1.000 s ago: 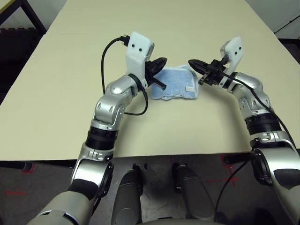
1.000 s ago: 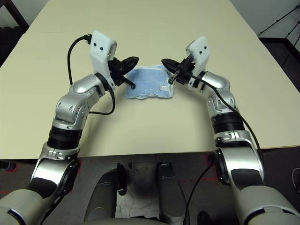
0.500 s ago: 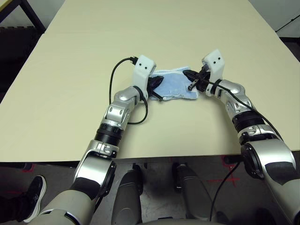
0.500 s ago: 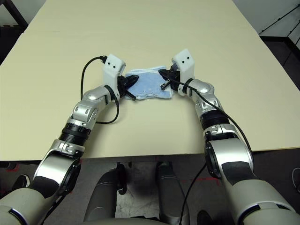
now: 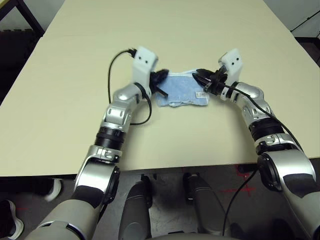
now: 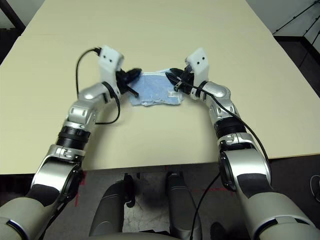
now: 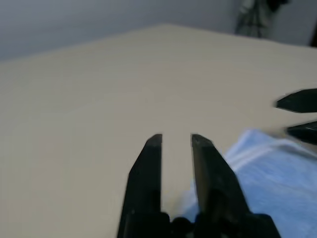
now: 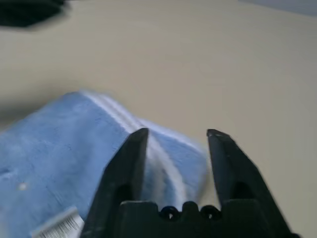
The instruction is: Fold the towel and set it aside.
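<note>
Small blue towel (image 5: 181,90) lying folded mid-counter (image 5: 65,100), between both arms. Left end effector (image 7: 176,140) slightly parted, empty; right end effector (image 8: 177,135) parted wider, empty, over one edge. Probably soft, light, floppy: best pinched at stitched corners.

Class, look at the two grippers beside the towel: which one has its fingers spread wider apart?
The right gripper: its fingers stand clearly wider over the towel edge than those of the left gripper, which show a narrower gap.

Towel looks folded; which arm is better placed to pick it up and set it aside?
Probably the right: the right gripper stands open over the towel edge, while the left gripper points beside it.
</note>
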Controlling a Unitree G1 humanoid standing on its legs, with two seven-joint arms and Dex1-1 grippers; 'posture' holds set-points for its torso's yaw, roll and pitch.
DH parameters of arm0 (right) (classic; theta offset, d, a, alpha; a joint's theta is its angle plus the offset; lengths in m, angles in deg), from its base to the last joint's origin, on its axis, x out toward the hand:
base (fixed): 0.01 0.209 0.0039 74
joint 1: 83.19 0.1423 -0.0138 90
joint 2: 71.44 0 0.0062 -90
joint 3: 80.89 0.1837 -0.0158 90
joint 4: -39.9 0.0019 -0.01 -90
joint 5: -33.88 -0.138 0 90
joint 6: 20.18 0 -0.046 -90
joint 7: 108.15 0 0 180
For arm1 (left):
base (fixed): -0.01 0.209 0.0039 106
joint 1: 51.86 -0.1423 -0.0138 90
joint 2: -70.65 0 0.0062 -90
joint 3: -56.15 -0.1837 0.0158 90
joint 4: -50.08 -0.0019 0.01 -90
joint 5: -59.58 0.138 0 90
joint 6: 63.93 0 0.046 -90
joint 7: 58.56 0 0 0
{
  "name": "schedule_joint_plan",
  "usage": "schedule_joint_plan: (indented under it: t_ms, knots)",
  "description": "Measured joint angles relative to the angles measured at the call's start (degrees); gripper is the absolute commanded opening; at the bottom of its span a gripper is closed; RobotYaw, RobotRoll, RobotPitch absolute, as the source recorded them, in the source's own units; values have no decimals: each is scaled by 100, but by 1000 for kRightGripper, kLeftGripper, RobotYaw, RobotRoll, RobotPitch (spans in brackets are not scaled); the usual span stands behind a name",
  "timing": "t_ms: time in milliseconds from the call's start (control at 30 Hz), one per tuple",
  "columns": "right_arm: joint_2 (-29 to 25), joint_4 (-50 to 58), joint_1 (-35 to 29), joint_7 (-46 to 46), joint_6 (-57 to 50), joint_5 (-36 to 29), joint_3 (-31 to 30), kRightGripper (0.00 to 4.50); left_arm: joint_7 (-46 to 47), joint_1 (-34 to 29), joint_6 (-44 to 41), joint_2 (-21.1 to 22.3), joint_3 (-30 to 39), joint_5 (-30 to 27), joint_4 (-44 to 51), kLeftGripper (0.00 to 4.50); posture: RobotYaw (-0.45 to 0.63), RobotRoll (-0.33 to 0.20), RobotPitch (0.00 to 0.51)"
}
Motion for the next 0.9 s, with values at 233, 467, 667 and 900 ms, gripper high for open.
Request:
schedule_joint_plan:
  t_ms: [233, 467, 667, 900]
  knots:
    - [-383, 1495, -853, -68, -1227, -569, 215, 4500, 304, -1827, -1170, 439, 668, -228, 1941, 4484, -140, 0, 208]
    - [-546, 2286, -1153, -19, -2721, -1216, 380, 4500, 445, -2648, -1387, 624, 1012, -245, 2331, 4484, -130, 0, 205]
    - [-709, 2423, -1222, 101, -3391, -1376, 382, 4500, 339, -2808, -1264, 650, 1332, -557, 2702, 4484, -122, 0, 202]
    - [-1097, 2372, -1353, -148, -3427, -1408, 410, 4500, -674, -3142, -560, 1143, 1344, -1099, 2876, 4484, -127, 0, 200]
